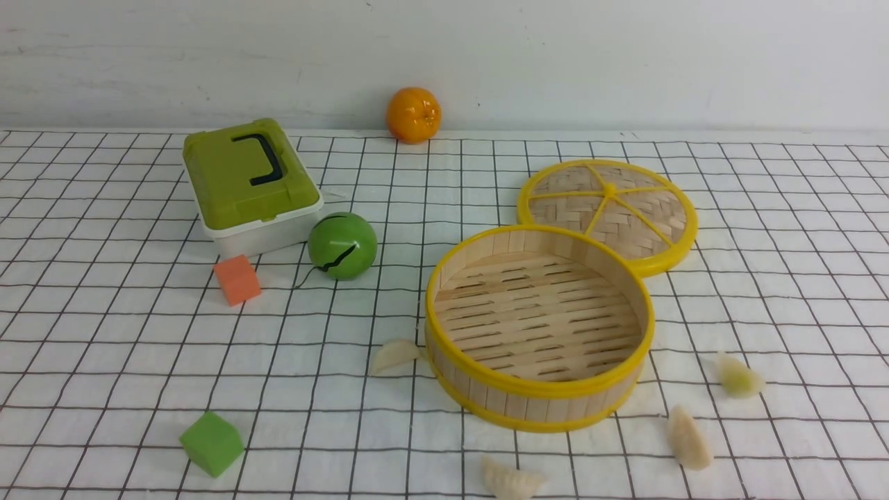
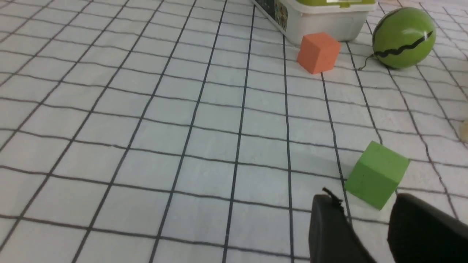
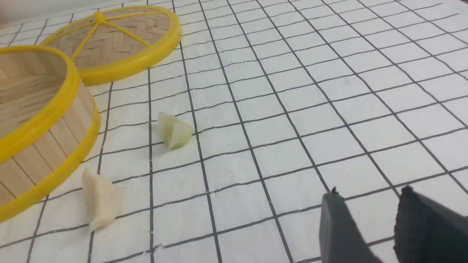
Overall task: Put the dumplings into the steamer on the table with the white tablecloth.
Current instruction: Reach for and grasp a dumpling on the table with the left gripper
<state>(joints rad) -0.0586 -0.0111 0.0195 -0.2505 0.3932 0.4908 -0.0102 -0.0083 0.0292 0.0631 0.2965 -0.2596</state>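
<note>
four dumplings (image 1: 394, 355) are lying on the white tablecloth (image 1: 104, 347) around the empty steamer (image 1: 486, 399); the cream dumpling (image 3: 100, 199), long axis running away from the robot, is sitting nearer the right gripper (image 3: 369, 208), whose jaws are gaping empty; the left gripper (image 2: 365, 212) is gaping too.

Front view: bright, even, diffuse light from overhead; shadows faint & soft-edged. Small glare spots on top of the orange fruit (image 1: 413, 114) & green ball (image 1: 342, 245). Pale dumplings (image 1: 686, 437) nearly wash out vs. the white tablecloth (image 1: 104, 333). Left wrist view: dimmer, cool grey-blue cast; green cube (image 2: 376, 174) throws a soft shadow. Right wrist view: brighter, whiter; farthest part, around the lid (image 3: 109, 40), slightly soft. Grid lines run straight to the edges.
</note>
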